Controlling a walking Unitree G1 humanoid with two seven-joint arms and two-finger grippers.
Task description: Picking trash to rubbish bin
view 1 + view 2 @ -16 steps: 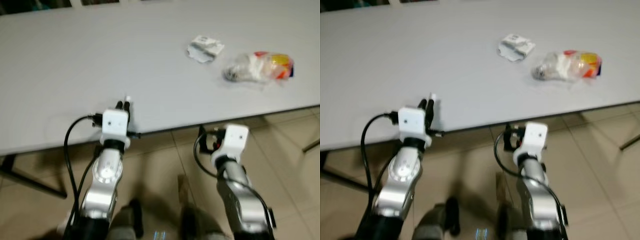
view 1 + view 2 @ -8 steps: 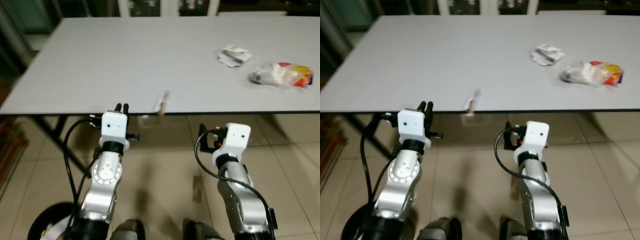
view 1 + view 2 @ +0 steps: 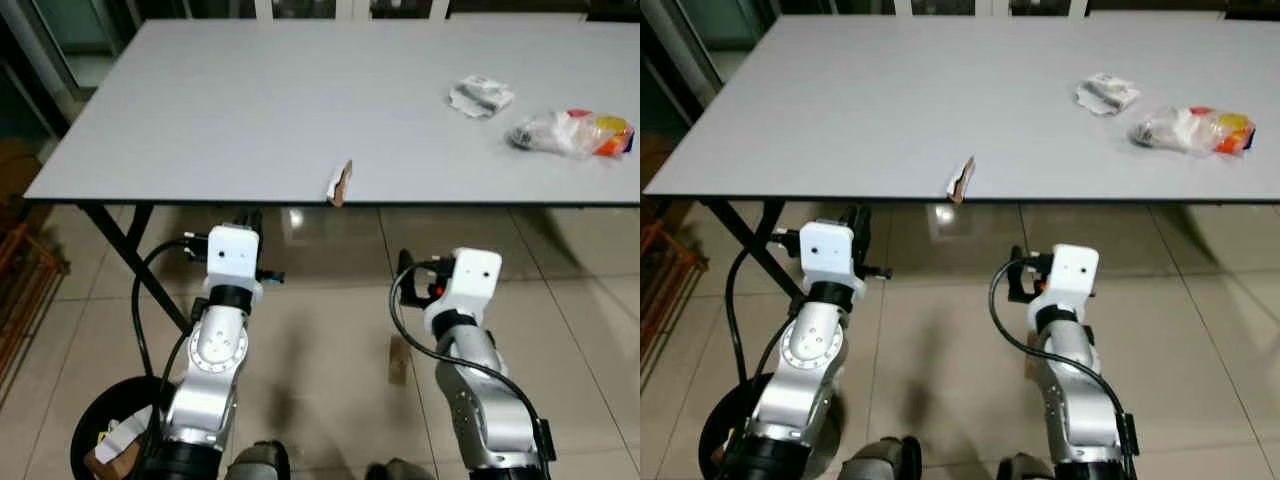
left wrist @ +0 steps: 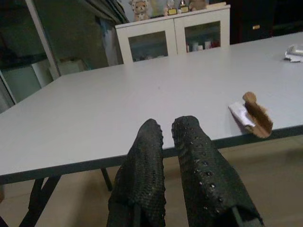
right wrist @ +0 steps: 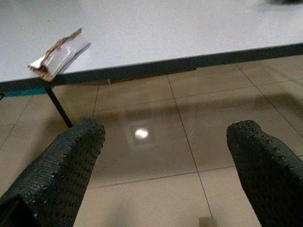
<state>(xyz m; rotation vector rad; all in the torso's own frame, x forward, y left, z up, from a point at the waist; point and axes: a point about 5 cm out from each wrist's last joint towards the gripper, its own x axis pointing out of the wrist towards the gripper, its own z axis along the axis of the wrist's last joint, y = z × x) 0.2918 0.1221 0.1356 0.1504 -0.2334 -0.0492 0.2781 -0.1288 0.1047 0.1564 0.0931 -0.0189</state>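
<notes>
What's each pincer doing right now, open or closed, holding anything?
Left pincer: closed, holding nothing, higher than the table edge.
Right pincer: open wide, holding nothing, above the floor.

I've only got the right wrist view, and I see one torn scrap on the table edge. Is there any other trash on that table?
Observer: Yes, a crumpled white wrapper lies toward the far right of the table.
Operator: Anything else up there?
Observer: A clear plastic bag with orange and yellow inside lies beside the wrapper, nearer the right edge.
Operator: And where's the bin?
Observer: A round black bin stands on the floor at the robot's left, beside the table leg.
</notes>
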